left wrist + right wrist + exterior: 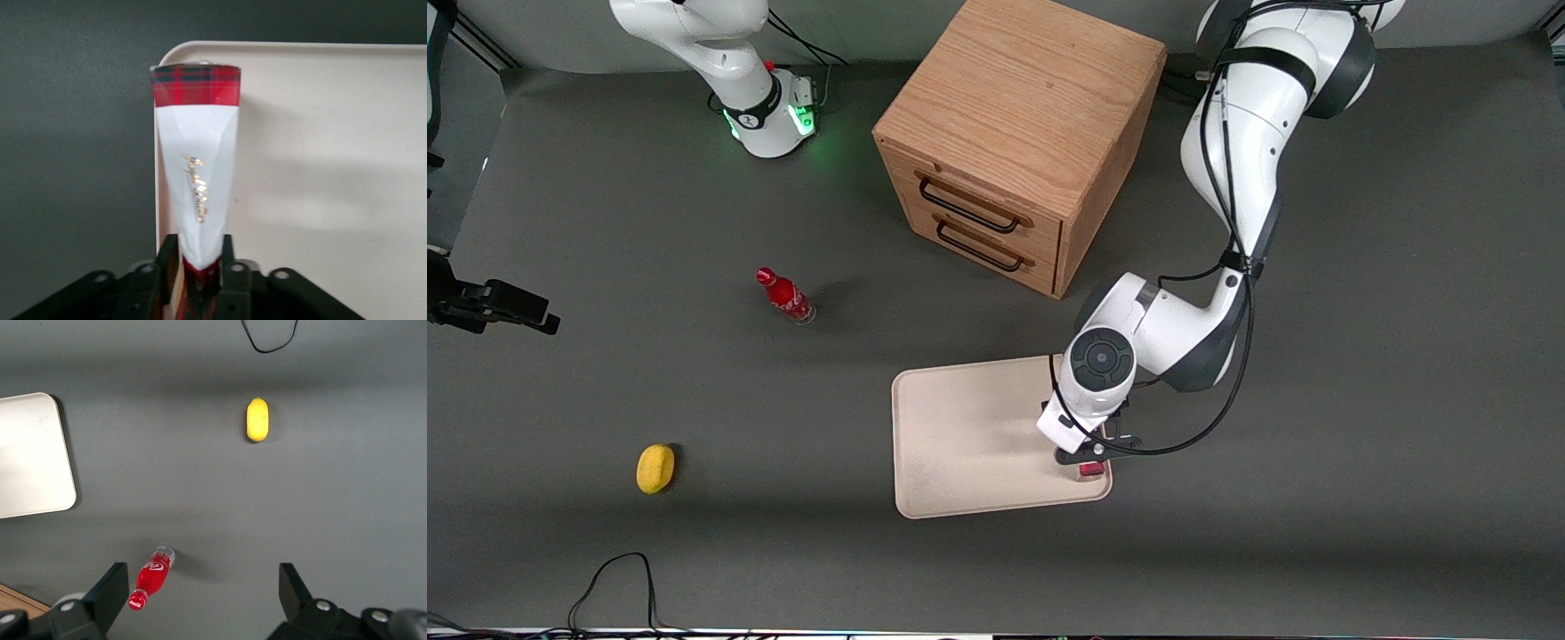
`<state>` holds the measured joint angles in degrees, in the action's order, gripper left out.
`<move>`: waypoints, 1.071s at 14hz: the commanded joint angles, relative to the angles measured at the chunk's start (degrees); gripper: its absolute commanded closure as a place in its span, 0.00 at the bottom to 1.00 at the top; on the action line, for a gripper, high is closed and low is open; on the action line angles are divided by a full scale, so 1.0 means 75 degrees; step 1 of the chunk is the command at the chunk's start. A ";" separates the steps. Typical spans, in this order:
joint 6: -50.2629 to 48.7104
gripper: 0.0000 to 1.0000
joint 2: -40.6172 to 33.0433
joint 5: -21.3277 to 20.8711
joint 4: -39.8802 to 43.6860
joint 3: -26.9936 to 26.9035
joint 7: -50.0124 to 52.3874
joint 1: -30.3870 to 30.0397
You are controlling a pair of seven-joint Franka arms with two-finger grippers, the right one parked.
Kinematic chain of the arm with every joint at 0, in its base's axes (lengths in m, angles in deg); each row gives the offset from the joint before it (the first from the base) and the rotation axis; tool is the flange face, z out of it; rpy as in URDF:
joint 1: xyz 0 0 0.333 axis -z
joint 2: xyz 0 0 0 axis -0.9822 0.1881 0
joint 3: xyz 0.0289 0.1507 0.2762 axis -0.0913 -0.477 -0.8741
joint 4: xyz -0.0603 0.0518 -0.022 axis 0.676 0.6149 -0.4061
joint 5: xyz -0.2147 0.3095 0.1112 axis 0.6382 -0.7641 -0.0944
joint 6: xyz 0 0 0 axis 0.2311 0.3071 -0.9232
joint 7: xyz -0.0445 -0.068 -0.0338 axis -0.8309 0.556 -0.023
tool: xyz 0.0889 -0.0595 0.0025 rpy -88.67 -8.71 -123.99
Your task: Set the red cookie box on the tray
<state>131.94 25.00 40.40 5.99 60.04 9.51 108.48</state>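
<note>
Red cookie box [1090,469] shows from the front only as a red sliver under the gripper [1087,459], over the tray [960,444] at its corner; placing seems underway, and release looks begun; the wrist view alone shows the box's length [198,167], jaws opening at its end.

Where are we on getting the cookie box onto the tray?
Pickup looks done: the left gripper is around the red cookie box. In hand: it is letting go of the box on end over the tray, near a corner. Left: finish releasing it; whether it already touches the tray I cannot tell.
</note>
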 commanded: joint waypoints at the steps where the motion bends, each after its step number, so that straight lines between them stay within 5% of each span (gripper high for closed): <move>1: -0.0179 0.00 -0.0350 -0.0124 -0.0087 -0.0052 0.0186 0.0005; 11: -0.4080 0.00 -0.3736 -0.0136 -0.0145 -0.0052 0.0023 -0.0053; 15: -0.4095 0.00 -0.4954 -0.0125 -0.1419 -0.0052 -0.1425 -0.1350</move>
<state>99.65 -6.43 39.43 4.04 59.30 5.54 104.06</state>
